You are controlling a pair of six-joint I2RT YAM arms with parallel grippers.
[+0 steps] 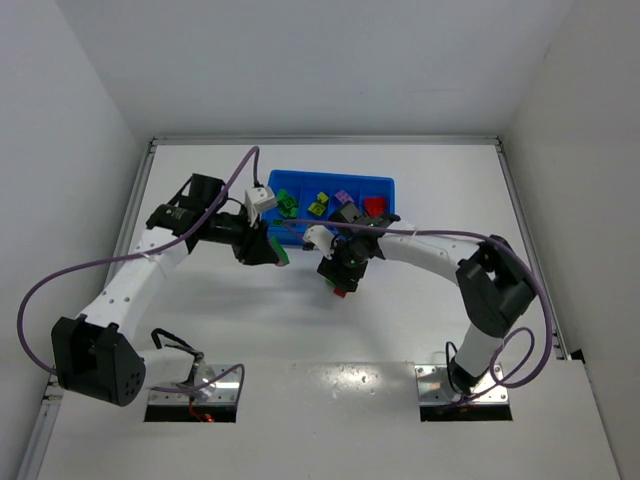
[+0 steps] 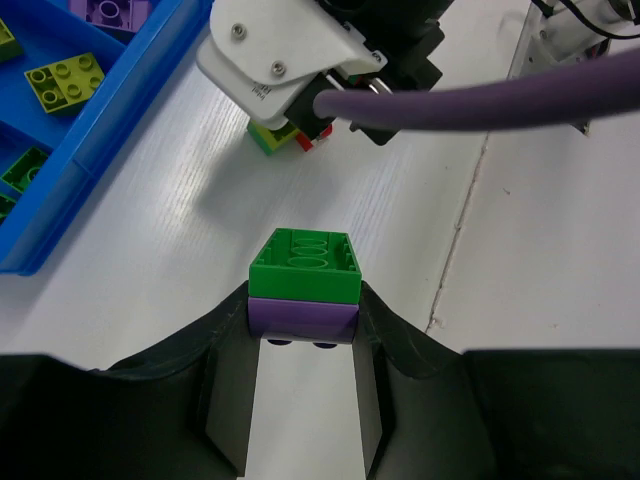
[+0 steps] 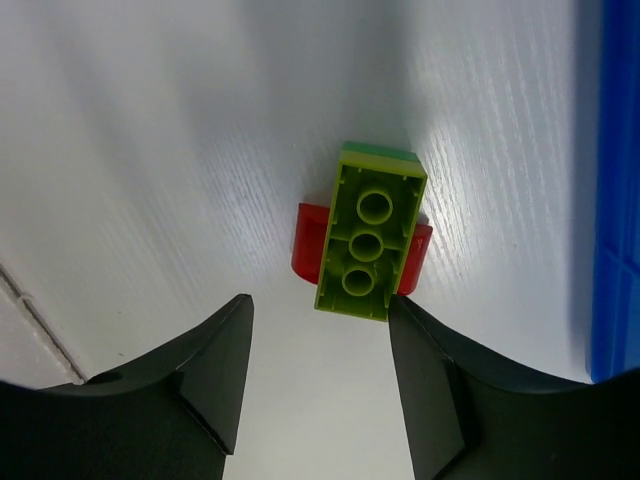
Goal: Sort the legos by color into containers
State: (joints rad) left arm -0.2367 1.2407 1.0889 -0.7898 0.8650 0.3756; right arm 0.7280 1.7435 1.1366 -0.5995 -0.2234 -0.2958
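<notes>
Ahead of left hand's [image 2: 305, 325] stack [image 2: 305, 268] hangs right hand [image 3: 318, 310] — tray [image 2: 105, 125] alongside.

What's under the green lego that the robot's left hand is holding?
A purple lego is stuck beneath the green lego, pinched in the jaws of the left gripper. The purple one's underside cannot be seen.

The blue tray [image 2: 100, 140] is cut off by the left wrist view's top and left edges. The red brick [image 3: 310, 240] is largely hidden beneath the yellow-green brick [image 3: 368, 235]. From above, both are mostly covered by the right gripper [image 1: 342, 284].
</notes>
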